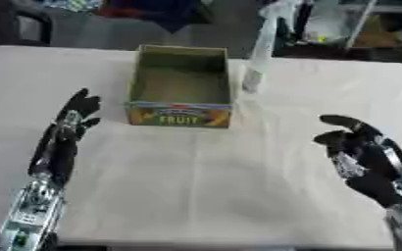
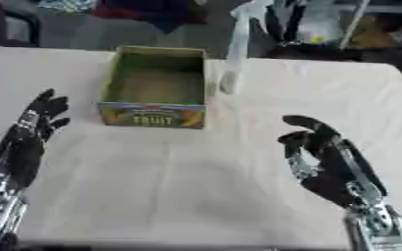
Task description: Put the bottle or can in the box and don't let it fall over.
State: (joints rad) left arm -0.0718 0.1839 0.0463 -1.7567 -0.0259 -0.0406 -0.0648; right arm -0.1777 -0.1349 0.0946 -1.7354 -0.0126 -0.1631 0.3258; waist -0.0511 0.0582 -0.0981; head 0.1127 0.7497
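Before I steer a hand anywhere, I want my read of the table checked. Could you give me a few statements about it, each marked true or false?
1. The box is empty. True.
2. The clear bottle lies on its side. False: it stands upright on the table, just right of the box.
3. The right hand grips the bottle. False: it is open and holds nothing, nearer the table's front.
4. The left hand is open, fingers pointing away from the robot. True.
5. The box's printed front faces the robot. True.

Bottle (image 1: pixel 258 59) stands right of box (image 1: pixel 180 88).
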